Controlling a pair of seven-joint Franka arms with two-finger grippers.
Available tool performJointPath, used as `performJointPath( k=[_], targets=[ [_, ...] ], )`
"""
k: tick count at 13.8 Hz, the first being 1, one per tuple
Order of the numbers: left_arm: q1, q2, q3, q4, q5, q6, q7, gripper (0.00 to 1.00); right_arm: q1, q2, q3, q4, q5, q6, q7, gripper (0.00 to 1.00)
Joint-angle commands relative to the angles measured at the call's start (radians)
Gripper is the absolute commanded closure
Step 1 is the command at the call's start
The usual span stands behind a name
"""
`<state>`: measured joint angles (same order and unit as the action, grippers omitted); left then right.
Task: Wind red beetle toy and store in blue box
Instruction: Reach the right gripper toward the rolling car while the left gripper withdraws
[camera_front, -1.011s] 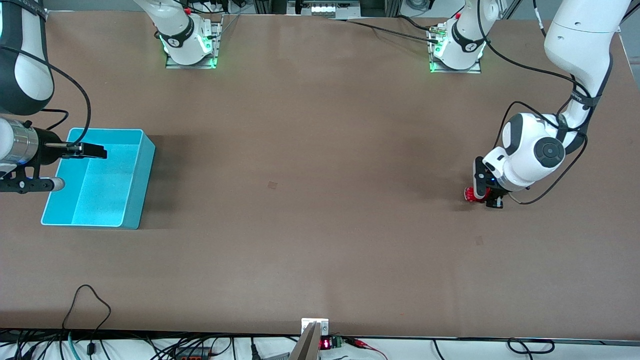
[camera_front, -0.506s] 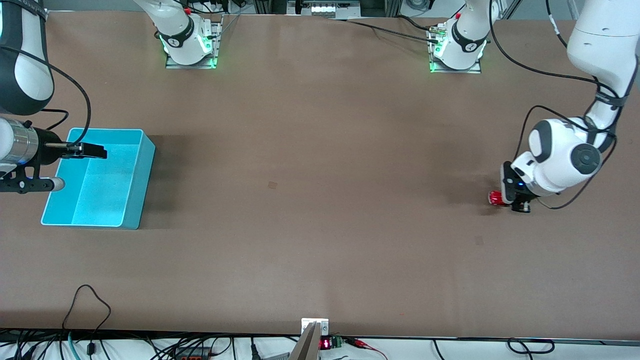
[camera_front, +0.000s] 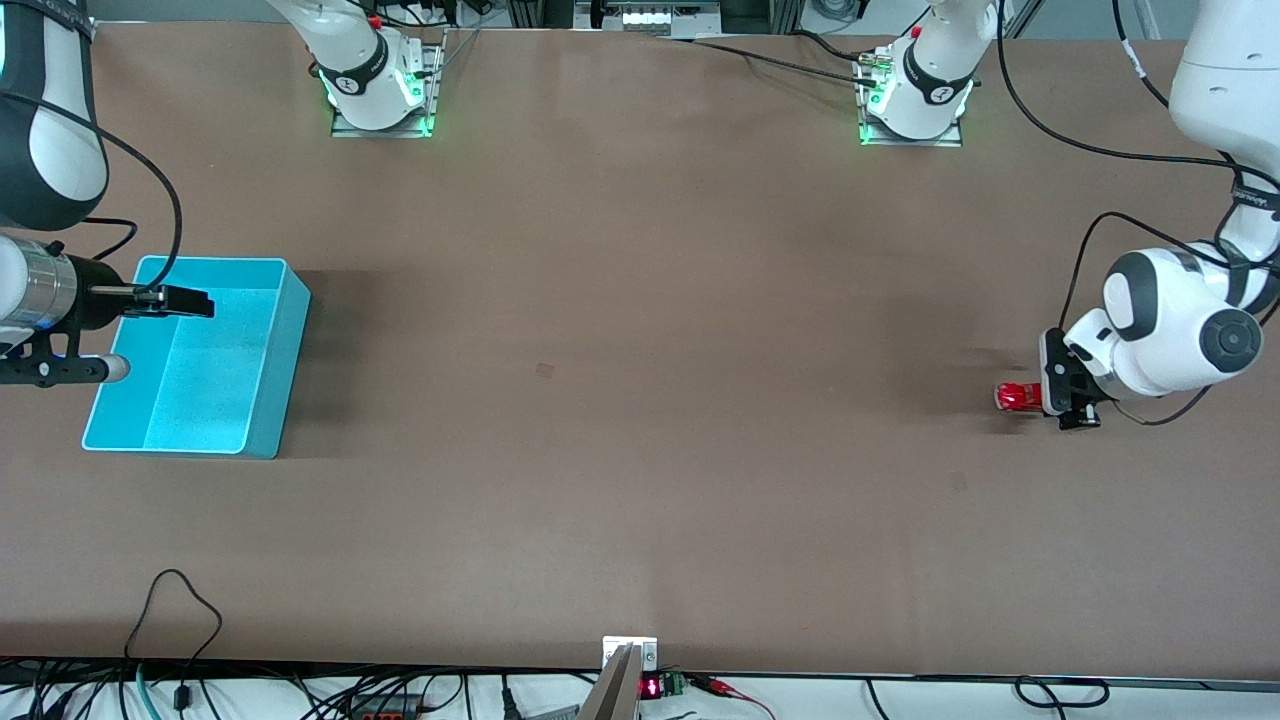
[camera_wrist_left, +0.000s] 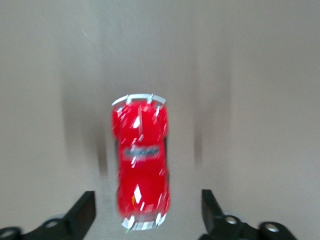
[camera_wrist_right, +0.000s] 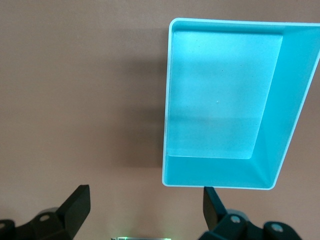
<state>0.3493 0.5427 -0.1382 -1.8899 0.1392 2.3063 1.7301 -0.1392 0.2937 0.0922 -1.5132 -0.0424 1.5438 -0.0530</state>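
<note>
The brown table (camera_front: 640, 350) carries everything. The blue box (camera_front: 270, 350) sits near the edge at the right arm's end, about midway between the robots' bases and the camera-side edge, with nothing inside it. The right tool (camera_front: 185, 302) hangs over the box, its fingers (camera_wrist_right: 75, 205) spread apart and gripping nothing; that arm waits. The left tool (camera_front: 1060, 390) is low over the table near the edge at the left arm's end, released, its fingers (camera_wrist_left: 82, 210) standing clear on either side of the red beetle toy (camera_wrist_left: 141, 167). The toy (camera_front: 1017, 397) rests on the table between those fingers, touching neither.
</note>
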Motion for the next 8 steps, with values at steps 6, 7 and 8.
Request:
performJointPath(
  k=[6,7,8],
  targets=[
    [0.01,-0.173,-0.243,0.096,0.01,-0.277,0.003,0.0,-0.002,-0.004,0.006,0.004,0.01,-0.013,-0.007,0.0],
    [0.007,-0.171,-0.274,0.113,0.01,-0.28,-0.007,0.0,-0.002,-0.004,0.006,0.004,0.012,-0.013,-0.007,0.0],
    [0.001,-0.17,-0.297,0.127,0.011,-0.281,-0.039,0.0,-0.002,-0.004,0.006,0.004,0.015,-0.013,-0.007,0.0]
  ],
)
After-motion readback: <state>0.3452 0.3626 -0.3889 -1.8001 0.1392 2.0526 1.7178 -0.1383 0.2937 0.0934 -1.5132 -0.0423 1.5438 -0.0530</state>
